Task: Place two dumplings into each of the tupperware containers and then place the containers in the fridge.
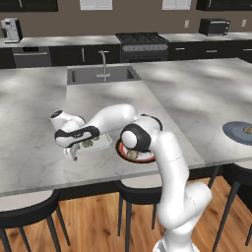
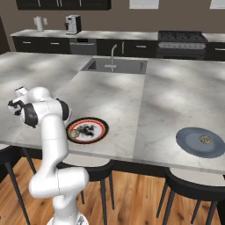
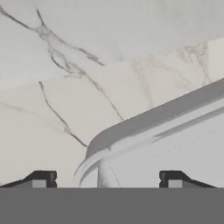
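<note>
Tupperware container (image 3: 175,144) corner lies between the spread, empty fingers (image 3: 41,178); its long rim slants up toward the right.

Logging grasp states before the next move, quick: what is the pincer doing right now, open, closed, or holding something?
Pincer: open, fingertips wide apart over the corner rim of a tupperware container, holding nothing.
</note>
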Robot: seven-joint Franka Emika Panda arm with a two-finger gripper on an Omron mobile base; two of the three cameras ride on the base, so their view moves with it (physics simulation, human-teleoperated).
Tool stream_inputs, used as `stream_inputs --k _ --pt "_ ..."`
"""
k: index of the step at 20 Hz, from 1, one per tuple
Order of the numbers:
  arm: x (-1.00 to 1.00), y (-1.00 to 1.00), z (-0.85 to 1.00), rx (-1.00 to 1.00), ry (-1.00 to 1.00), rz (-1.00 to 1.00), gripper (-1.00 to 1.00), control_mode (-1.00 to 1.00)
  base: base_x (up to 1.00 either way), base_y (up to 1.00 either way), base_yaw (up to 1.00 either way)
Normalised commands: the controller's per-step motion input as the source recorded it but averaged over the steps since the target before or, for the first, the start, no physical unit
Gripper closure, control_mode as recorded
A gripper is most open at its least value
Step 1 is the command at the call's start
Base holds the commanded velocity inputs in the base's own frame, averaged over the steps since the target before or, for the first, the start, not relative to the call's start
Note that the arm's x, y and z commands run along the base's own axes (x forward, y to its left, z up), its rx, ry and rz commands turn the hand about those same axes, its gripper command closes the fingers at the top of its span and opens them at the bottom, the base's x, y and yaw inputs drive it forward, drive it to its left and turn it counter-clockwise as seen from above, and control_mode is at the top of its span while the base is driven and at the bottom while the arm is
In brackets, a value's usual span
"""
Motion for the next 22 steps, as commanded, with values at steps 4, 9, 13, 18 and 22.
stream_inputs --k 4,9,13,18,22 --pt "0.06 0.0 -0.92 -0.04 0.1 0.12 1.0 -1.0 0.0 0.0 0.0" --pt "-0.11 -0.17 -0.61 0.0 0.02 0.07 1.0 -1.0 0.0 0.0 0.0" --pt "-0.42 -0.4 -0.1 0.06 -0.07 0.0 1.0 -1.0 0.0 0.0 0.0" --pt "-0.52 -0.26 0.17 0.07 -0.15 -0.01 1.0 -1.0 0.0 0.0 0.0" --pt "-0.39 -0.04 0.57 0.03 -0.22 0.0 1.0 -1.0 0.0 0.0 0.0"
